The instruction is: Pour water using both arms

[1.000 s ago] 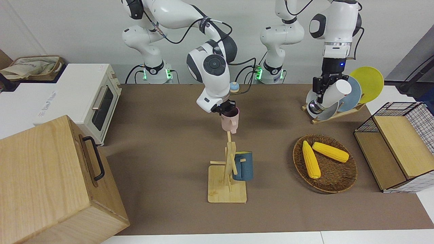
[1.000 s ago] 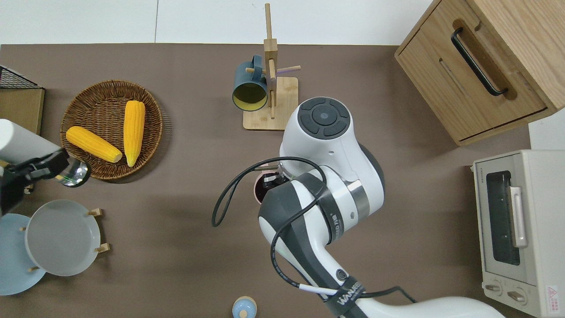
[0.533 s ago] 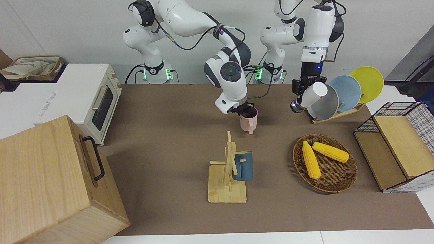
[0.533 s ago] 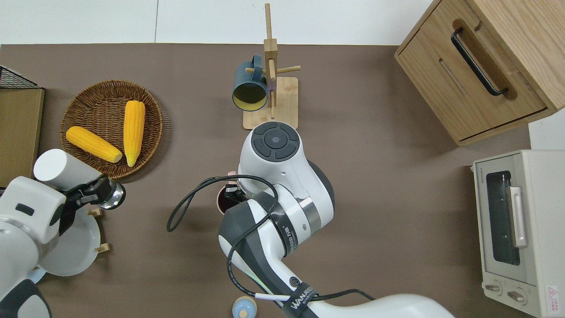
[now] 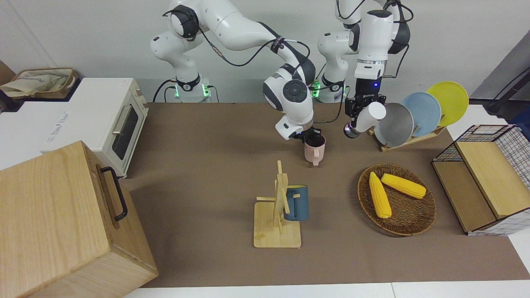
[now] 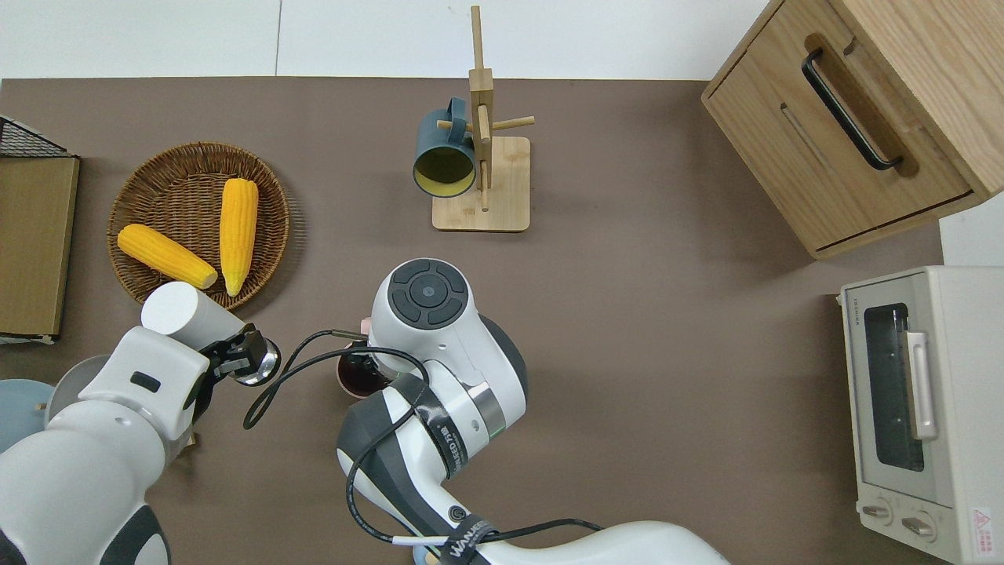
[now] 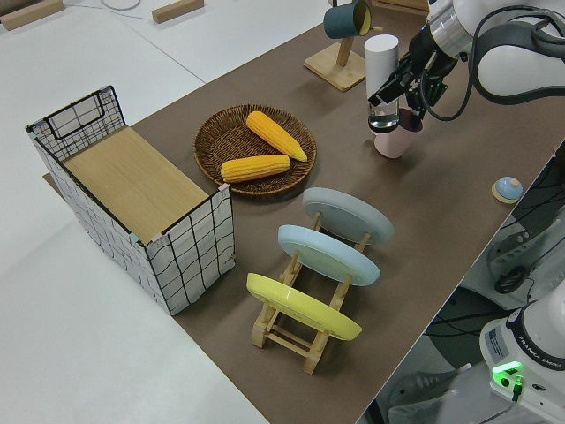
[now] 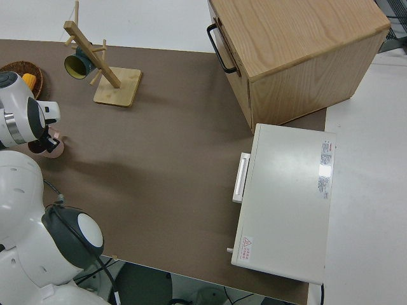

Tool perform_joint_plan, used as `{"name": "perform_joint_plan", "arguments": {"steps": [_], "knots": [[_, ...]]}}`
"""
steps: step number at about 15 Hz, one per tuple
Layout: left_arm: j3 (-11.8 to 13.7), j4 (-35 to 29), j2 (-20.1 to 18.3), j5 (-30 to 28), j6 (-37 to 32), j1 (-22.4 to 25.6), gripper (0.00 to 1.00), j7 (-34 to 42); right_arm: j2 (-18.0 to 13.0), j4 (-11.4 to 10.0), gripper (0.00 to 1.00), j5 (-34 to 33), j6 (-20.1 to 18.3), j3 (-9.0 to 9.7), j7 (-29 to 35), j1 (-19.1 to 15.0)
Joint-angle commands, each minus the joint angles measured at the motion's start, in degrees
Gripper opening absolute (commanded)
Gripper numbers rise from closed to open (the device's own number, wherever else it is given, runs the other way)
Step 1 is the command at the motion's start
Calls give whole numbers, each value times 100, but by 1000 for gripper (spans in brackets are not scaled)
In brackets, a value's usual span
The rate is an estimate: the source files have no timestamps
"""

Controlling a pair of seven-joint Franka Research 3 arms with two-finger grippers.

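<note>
Right black two-finger gripper pinching the rim of a small pink mug with a handle, fingers closed on it, out over the brown table between the robots and the wooden mug stand with the dark blue mug; cannot tell if the pink mug touches the table. Left black two-finger gripper shut tight round a tall white tube-shaped bottle with a shiny silver end, tilted, silver end down, just beside the pink mug, near the round brown woven basket with two yellow corn cobs.
</note>
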Motion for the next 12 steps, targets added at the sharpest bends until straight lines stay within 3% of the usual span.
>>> {"name": "perform_joint_plan", "arguments": {"steps": [1, 3, 5, 10, 12], "knots": [[50, -95, -217, 173, 151, -38, 0, -159, 148, 338, 992, 81, -190, -14, 68, -16], [50, -95, -226, 173, 143, -38, 0, -150, 122, 540, 992, 81, -532, -84, 103, -42], [50, -104, -226, 173, 143, -47, 0, -159, 8, 558, 992, 90, -683, -111, 120, -60], [41, -200, -261, 173, 125, -99, 0, -168, -869, 550, 992, 73, -1403, -234, 209, -472], [-177, -349, -436, 156, 125, -108, 0, -272, -1300, 514, 992, 20, -1867, -242, -18, -901]]}}
